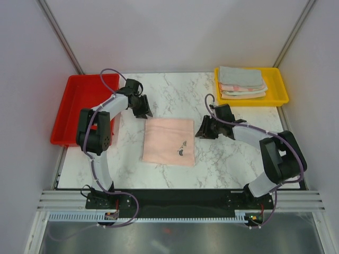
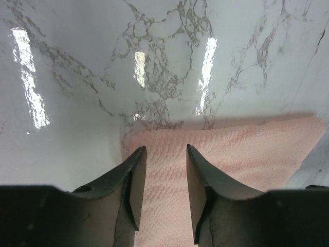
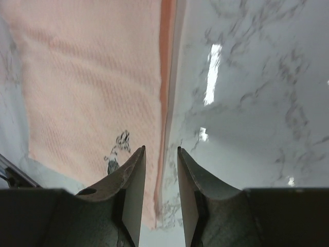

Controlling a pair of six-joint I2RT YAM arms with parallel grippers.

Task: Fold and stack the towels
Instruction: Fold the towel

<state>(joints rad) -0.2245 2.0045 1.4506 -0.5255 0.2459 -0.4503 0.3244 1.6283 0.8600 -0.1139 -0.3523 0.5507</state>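
A pink towel (image 1: pixel 169 140) lies flat on the marble table, with a small dark print (image 1: pixel 181 148) near its right edge. My left gripper (image 1: pixel 143 112) hovers at its far left corner. In the left wrist view the left gripper (image 2: pixel 164 149) is open above the pink towel (image 2: pixel 231 149), with nothing pinched. My right gripper (image 1: pixel 202 130) sits by the towel's right edge. In the right wrist view the right gripper (image 3: pixel 161 150) is open astride the edge of the pink towel (image 3: pixel 87 77), beside the print (image 3: pixel 117 149). A stack of folded towels (image 1: pixel 242 83) rests in the yellow tray.
The yellow tray (image 1: pixel 280 89) stands at the back right corner. A red tray (image 1: pixel 79 106) with nothing in it sits at the back left, close to the left arm. Grey walls close in the table on three sides.
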